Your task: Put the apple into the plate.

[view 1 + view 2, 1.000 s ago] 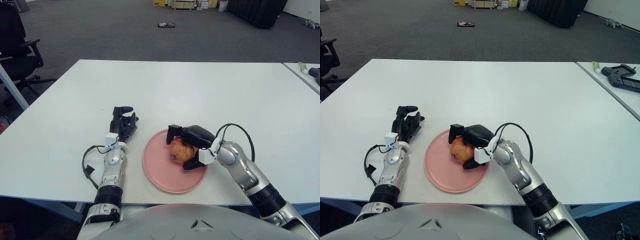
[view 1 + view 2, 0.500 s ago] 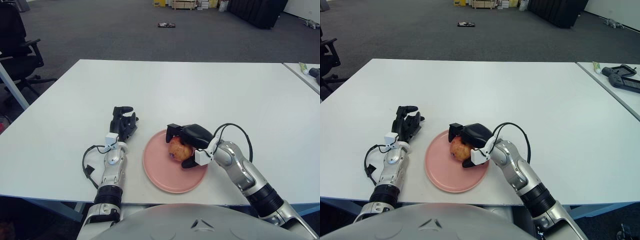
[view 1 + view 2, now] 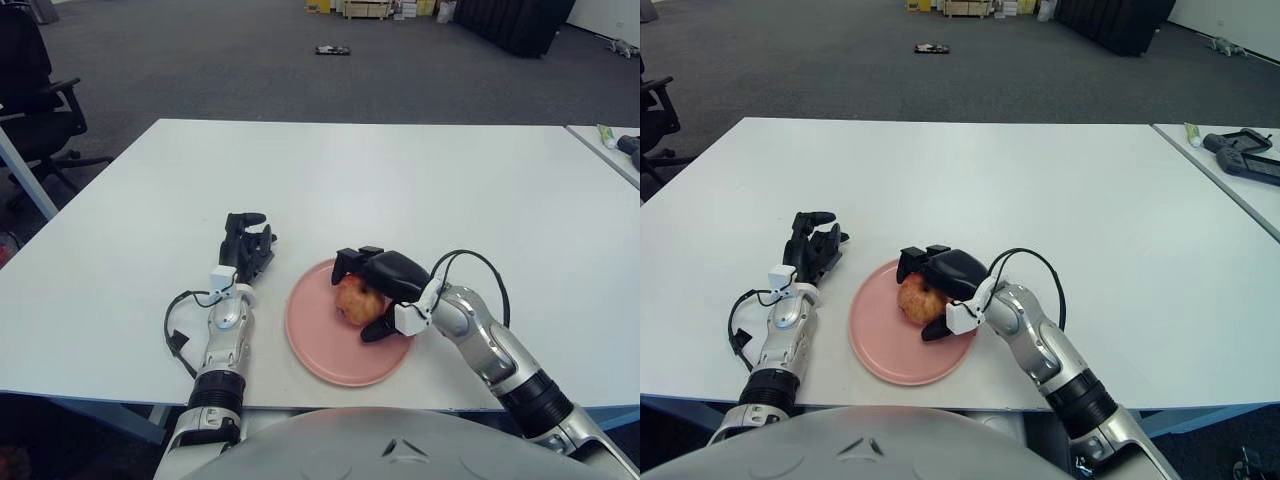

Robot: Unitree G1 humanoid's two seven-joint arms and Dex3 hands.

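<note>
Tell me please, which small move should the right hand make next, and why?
Probably open the fingers and release. The right hand is closed around the apple, which already sits over the pink plate. The left hand shows left of the plate.

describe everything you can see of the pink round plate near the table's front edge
The pink round plate is a shallow, smooth dish, matte salmon pink, maybe plastic or ceramic. It lies flat on the white table near its front edge, between the two arms. A red-yellow apple sits over its upper right part, with the right hand curled around the apple from above and the right, covering part of the rim. The left hand shows just left of the plate, not touching it.
</note>
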